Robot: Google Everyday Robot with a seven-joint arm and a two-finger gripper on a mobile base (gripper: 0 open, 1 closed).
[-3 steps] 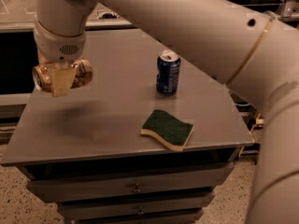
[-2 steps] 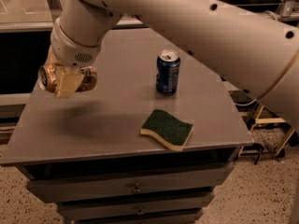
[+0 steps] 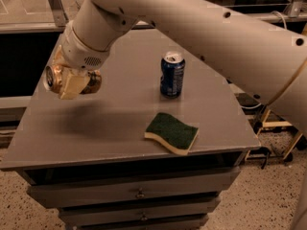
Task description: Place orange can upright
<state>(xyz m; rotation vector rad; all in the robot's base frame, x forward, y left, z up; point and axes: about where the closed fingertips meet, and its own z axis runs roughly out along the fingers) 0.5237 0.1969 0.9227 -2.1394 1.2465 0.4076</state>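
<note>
Orange can (image 3: pixel 52 78), one, sideways, pinched in jaws over left of table (image 3: pixel 120 123), one blue can (image 3: pixel 172 75), one sponge (image 3: pixel 171 131)

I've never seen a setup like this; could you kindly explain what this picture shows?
The pale tube is a robot's arm, reaching in from the right. The one camera looks down at a grey table with drawers in front. At the arm's end, over the table's left side, is its two-fingered hand. It is clamped on an orange can, held on its side in the air above the table. On the table stand an upright blue can and, nearer the front edge, a green sponge lying flat. The job is to set the orange can upright.
</note>
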